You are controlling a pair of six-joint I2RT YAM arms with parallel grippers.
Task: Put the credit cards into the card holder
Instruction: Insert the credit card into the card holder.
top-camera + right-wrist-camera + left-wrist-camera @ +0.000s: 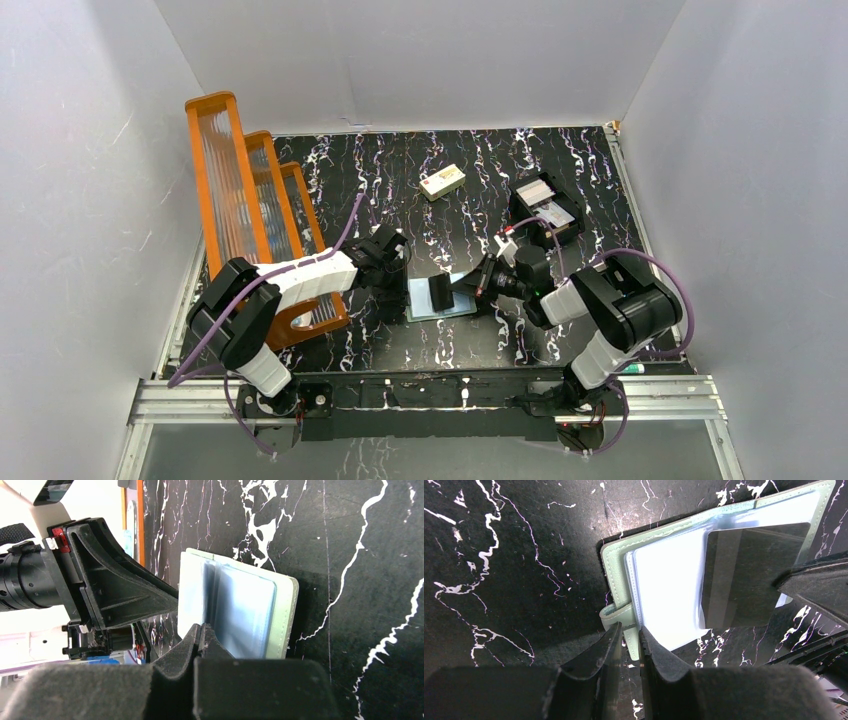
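Open on the black, white-veined tabletop (330, 190), between its middle and its near edge: the card holder (445, 308), pale green cover down, shiny pale blue lining up.

Left gripper (630, 635): sits at the holder's left side, low over the tabletop. Jaws narrow, with the stitched green rim of the cover caught between the fingertips, just beside the small strap tab (615, 616).

Right gripper (200, 630): sits at the holder's right side, opposite the left one. Jaws pressed fully together, tips touching the edge of the clear sleeves (240, 610), fanned up off the cover in the right wrist view. Cannot tell whether a sleeve is nipped between them.

Over the right half of the lining, in the left wrist view: a dark glossy rectangle (744, 580) with rounded corners. Card or lifted sleeve, cannot tell.

Toward the far right corner of the tabletop, well apart from the holder: a black boxy tray (575, 215), with the credit cards (538, 190) lying pale inside it.

Near the far edge, about midway along it: a cream rectangular block (442, 181), lying at a slant.

Along the left edge: an orange rack (240, 190) of clear ribbed panels, standing upright.
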